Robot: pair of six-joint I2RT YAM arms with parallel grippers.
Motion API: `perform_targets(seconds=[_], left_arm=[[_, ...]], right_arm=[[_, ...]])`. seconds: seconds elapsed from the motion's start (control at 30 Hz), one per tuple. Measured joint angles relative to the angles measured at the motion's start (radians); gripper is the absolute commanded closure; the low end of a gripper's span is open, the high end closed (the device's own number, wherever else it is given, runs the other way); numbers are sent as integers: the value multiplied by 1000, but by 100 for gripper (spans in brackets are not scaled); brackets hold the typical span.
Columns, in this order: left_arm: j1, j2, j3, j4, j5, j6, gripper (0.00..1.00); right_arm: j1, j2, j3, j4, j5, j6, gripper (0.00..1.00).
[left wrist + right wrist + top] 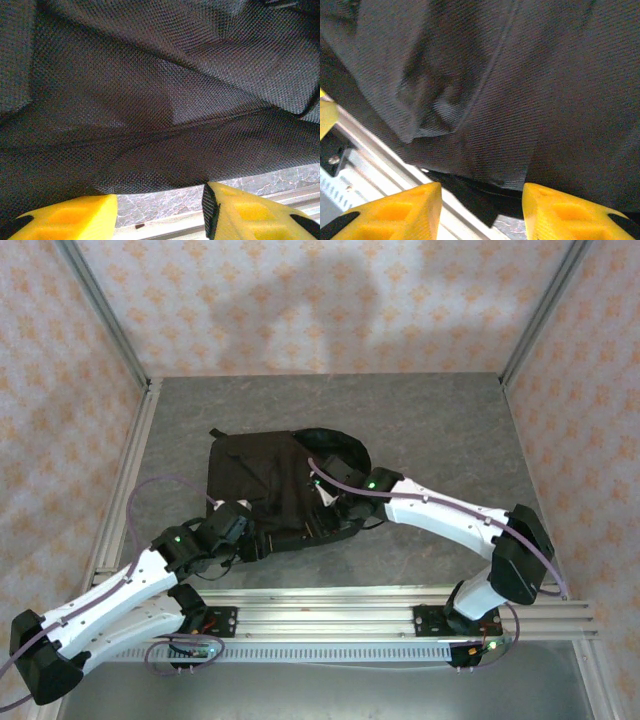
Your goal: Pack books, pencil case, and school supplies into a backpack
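Lying just past left fingers, black backpack

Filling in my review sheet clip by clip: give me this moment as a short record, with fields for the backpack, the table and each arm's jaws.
backpack: black soft fabric, lying slumped in the middle of the table
table: grey marbled surface
left jaws: apart, at the backpack's near left edge, with bare table visible in the gap
right jaws: apart, at the backpack's near right part, with dark fabric just beyond the tips
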Motion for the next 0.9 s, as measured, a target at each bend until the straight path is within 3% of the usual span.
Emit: perform_targets(seconds=[0.7, 0.9], left_arm=[[9, 26, 0, 21, 0, 0, 50], [21, 23, -6, 27, 2, 0, 50]], right_arm=[[64, 45, -5, 25, -179, 2, 56], [63, 44, -6, 25, -133, 3, 57]])
